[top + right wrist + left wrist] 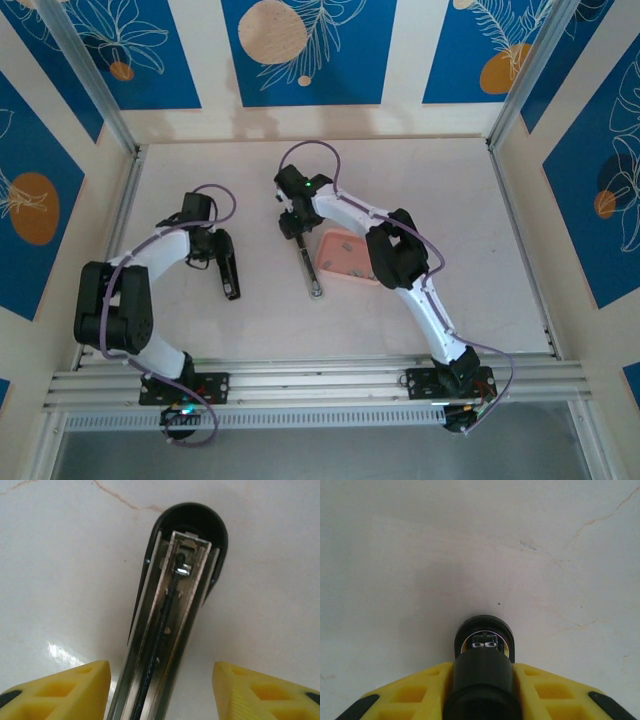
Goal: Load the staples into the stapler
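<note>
The stapler [175, 605] rests open on the table [450, 200], channel up and spring bared, just beside the tray [328, 262], where grey specks, likely the staples [345, 248], sit. The right gripper [160, 669] straddles the channel, fingers spread and clear of it. The left gripper [482, 669], well apart, clamps a black piece [484, 647]. Best to lift one strip squarely and lay it legs-down along the channel — no tilt.
</note>
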Controlling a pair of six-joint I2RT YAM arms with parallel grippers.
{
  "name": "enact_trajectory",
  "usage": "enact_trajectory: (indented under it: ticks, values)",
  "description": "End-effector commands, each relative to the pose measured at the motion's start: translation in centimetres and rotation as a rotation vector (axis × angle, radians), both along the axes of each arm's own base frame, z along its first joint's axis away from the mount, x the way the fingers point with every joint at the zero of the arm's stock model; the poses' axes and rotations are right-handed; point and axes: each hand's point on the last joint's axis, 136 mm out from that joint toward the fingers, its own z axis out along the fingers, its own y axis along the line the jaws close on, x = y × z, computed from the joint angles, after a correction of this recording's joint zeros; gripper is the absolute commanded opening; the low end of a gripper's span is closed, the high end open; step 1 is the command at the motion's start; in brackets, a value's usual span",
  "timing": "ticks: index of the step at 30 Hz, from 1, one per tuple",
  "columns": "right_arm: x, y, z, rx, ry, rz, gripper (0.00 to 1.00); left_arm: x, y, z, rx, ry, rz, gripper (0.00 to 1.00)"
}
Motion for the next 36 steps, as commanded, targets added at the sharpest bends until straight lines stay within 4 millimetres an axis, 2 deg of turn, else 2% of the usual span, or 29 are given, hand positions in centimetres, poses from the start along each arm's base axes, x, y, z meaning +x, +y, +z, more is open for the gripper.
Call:
enact_trajectory:
  ticks: [1,3,7,12,15,20,27,32,36]
  values:
    - [-0.4,0.5,-0.8,0.017,0.052,0.012,0.53,1.2,0.2,0.6,-0.007,-0.016,0.022,0.33]
    - [-0.5,0.9,-0.8,0.034,0.061,0.012,0.49,1.3,0.2,0.3,-0.010,-0.008,0.024,0.34]
    - [-0.7,1.5,-1.1,0.064,0.080,0.016,0.35,1.2,0.1,-0.5,-0.018,0.011,0.034,0.34]
    - [-0.6,1.7,-0.8,0.075,0.073,0.018,0.29,1.2,0.0,-1.3,-0.023,0.034,0.034,0.35]
    - [-0.6,2.2,0.3,0.102,0.048,0.030,0.24,1.2,-0.1,-1.2,-0.027,0.035,0.032,0.38]
    - [-1.2,3.2,3.2,0.171,-0.015,0.065,0.19,1.3,-0.3,-0.3,-0.036,0.028,0.026,0.51]
    - [-3.3,3.3,8.2,0.309,-0.081,0.093,0.17,1.4,-0.9,2.8,-0.071,-0.039,0.000,0.69]
    - [-5.2,2.3,11.4,0.403,-0.142,0.104,0.14,1.4,-3.1,7.0,-0.181,-0.152,-0.099,0.77]
    - [-7.0,1.4,13.2,0.483,-0.199,0.136,0.12,1.0,-5.2,10.8,-0.301,-0.279,-0.182,0.79]
